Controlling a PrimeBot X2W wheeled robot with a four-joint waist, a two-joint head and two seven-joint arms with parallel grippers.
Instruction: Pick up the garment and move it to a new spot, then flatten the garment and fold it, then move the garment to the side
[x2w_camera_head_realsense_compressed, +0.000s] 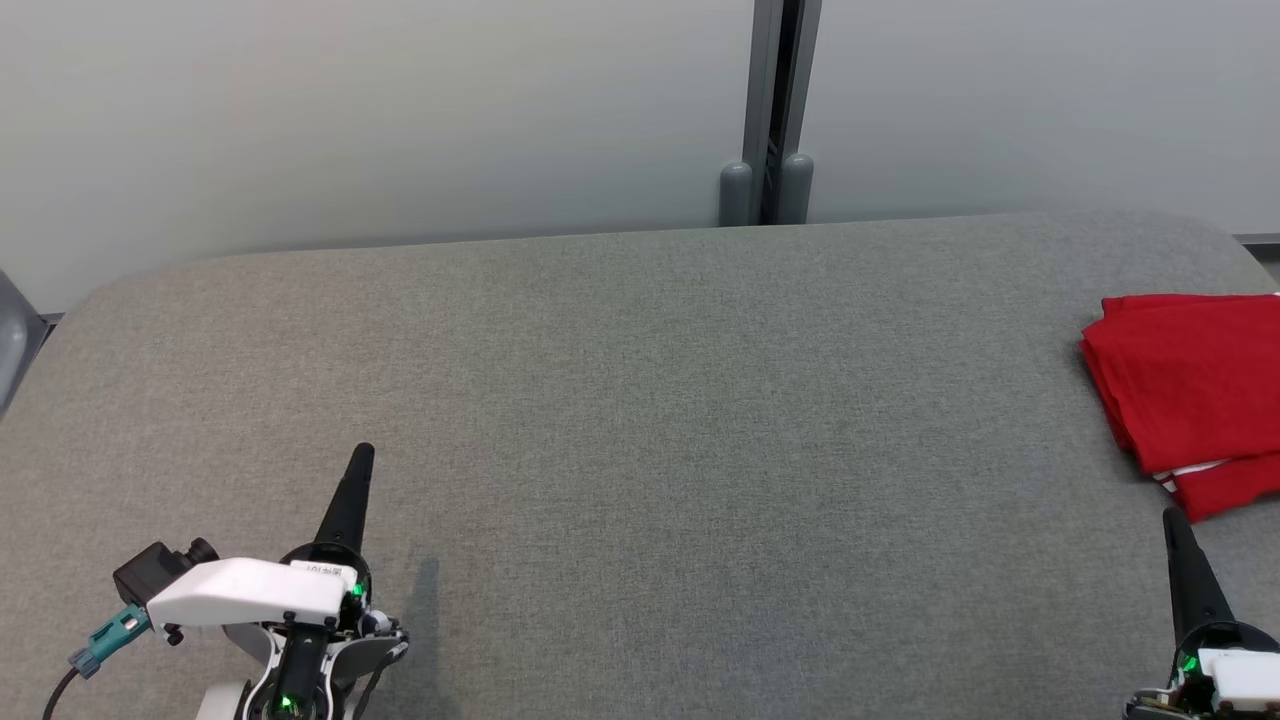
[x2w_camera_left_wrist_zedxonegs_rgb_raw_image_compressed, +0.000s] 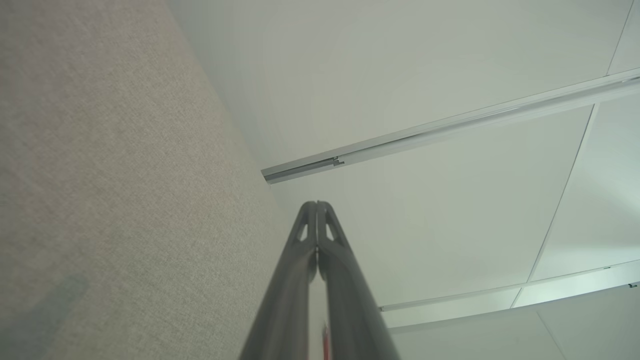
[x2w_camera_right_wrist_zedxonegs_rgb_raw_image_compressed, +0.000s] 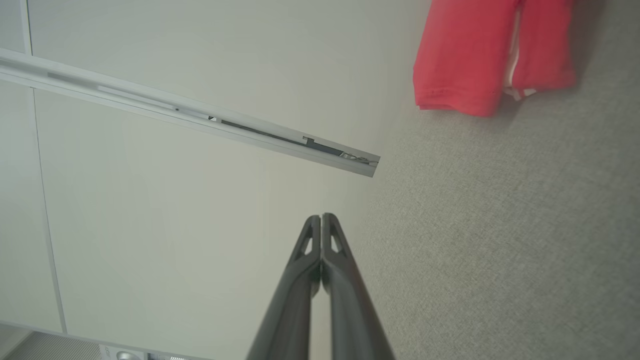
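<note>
Grey bench (x2w_camera_head_realsense_compressed: 640, 400) lying before pale wall (x2w_camera_head_realsense_compressed: 400, 100) | folded red garment (x2w_camera_head_realsense_compressed: 1190, 390) resting at right edge | left gripper (x2w_camera_head_realsense_compressed: 362, 455), right gripper (x2w_camera_head_realsense_compressed: 1170, 518) pointing forward, jaws sitting closed, empty

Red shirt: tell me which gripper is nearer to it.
Right. The right gripper sits just short of the near edge of the red shirt, apart from it; the left gripper is far across the grey table, at the head view's lower left.

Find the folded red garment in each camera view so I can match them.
Head: garment at the right edge, mid-height.
Left wrist: a red sliver at bottom centre, too small to identify.
Right wrist: garment at top right.
Shared landmark: the grey surface it lies on.
</note>
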